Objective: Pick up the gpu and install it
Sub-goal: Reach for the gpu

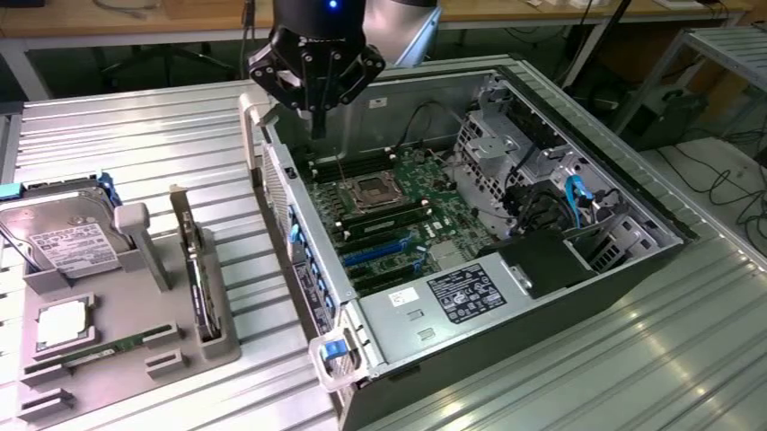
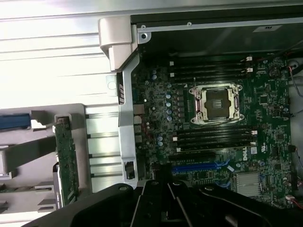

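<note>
The gpu (image 1: 192, 260) stands on edge in a slot of the grey holder (image 1: 144, 310) at the exterior view's left, a green board with a silver bracket. The wrist view shows the gpu (image 2: 66, 161) as a thin green strip beside the case wall. My gripper (image 1: 318, 126) hangs over the far corner of the open computer case (image 1: 300, 269), well away from the gpu, with its fingers shut together and nothing between them. The black gripper (image 2: 163, 189) looks down on the motherboard (image 2: 156, 101), where the blue expansion slots (image 2: 199, 166) lie just ahead of it.
A hard drive (image 1: 66, 238), a processor (image 1: 60, 323) and a memory stick (image 1: 102, 350) rest in the holder. Inside the case are the processor socket (image 1: 365, 190), the power supply (image 1: 462, 292) and drive cages with cables (image 1: 563, 202). Ribbed metal table (image 1: 120, 144) surrounds everything.
</note>
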Available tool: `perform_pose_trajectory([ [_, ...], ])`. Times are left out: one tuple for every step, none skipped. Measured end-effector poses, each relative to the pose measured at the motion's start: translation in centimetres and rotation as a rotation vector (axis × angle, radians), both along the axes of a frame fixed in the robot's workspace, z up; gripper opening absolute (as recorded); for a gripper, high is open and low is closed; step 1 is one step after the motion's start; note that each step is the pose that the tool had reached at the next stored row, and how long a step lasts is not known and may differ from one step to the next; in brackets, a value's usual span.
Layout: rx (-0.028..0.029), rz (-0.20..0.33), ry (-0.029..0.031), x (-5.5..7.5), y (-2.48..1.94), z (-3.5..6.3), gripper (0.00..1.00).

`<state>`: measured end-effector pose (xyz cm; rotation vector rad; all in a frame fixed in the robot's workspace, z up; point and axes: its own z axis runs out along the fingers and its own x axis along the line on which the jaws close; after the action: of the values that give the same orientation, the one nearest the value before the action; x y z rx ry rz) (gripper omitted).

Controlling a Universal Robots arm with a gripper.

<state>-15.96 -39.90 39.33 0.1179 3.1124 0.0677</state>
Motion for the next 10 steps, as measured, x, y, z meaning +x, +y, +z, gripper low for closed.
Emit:
perform_pose_trajectory([
  [0.0, 0.0, 0.0, -0.1, 0.0, 0.0, 0.11],
  [-0.0001, 0.0, 0.0001, -0.2, 0.0, 0.0, 0.11],
  [-0.0001, 0.0, 0.0001, -0.3, 0.0, 0.0, 0.11],
  [-0.0001, 0.0, 0.0001, -0.4, -0.01, 0.01, 0.11],
  [-0.0001, 0.0, 0.0001, -0.6, -0.01, 0.0, 0.11],
  [0.0, 0.0, 0.0, -0.8, -0.02, 0.0, 0.11],
  [0.0, 0.0, 0.0, -0.9, -0.02, 0.0, 0.11],
  [-0.0001, 0.0, 0.0, -1.0, -0.03, 0.0, 0.11],
  [-0.0001, 0.0, 0.0001, -1.1, -0.03, 0.0, 0.11],
  [0.0, 0.0, 0.0, -1.2, -0.03, 0.0, 0.11],
])
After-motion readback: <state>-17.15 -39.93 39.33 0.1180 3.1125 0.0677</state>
